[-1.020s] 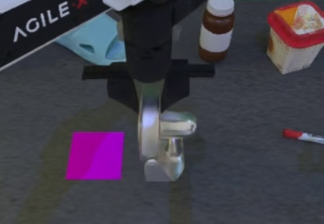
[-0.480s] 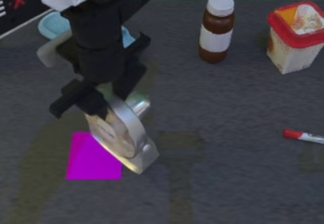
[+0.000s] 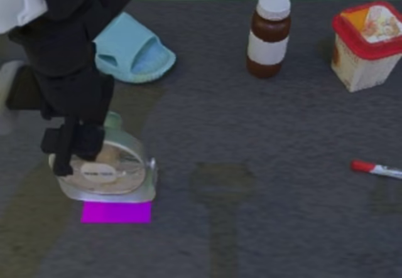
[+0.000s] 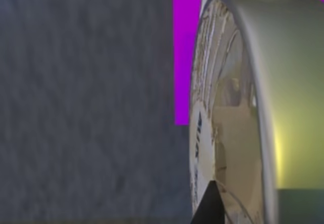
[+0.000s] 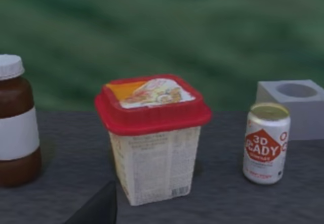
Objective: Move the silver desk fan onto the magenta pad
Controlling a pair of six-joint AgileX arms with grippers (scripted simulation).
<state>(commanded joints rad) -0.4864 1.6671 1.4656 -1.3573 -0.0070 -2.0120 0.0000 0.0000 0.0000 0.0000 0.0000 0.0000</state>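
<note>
The magenta pad (image 3: 117, 212) lies near the front-left part of the table (image 3: 264, 228), and only a strip of it along its front edge shows in the top view; the rest is covered by the silver desk fan (image 3: 107, 174). The fan is upright, with its round disc head facing the front of the table and its base over the pad. Its short axis, through the motor housing, runs roughly level, front to back along the table. Whether it rests on the pad or hangs just above it cannot be told.

The left gripper (image 3: 70, 149) reaches down from the table's back-left, its dark wrist steeply tilted, with its fingers closed over the left rim of the fan's head. In the left wrist view the chrome rim (image 4: 263, 97) fills the frame at close range, a dark fingertip (image 4: 210, 206) lies against it, and a magenta band (image 4: 186, 52) shows beyond it.

Farther back, a light blue slipper (image 3: 133, 57) lies near the back-left edge. A brown jar with a white lid (image 3: 269, 34) stands at the back centre, and a red-lidded tub (image 3: 365, 44) sits near the back-right corner. A red marker (image 3: 375, 169) lies at the right edge.

The right arm is out of the top view; its wrist camera looks at the tub (image 5: 154, 138), a soda can (image 5: 266, 143) and a grey block (image 5: 296, 105), and its finger state cannot be told.
</note>
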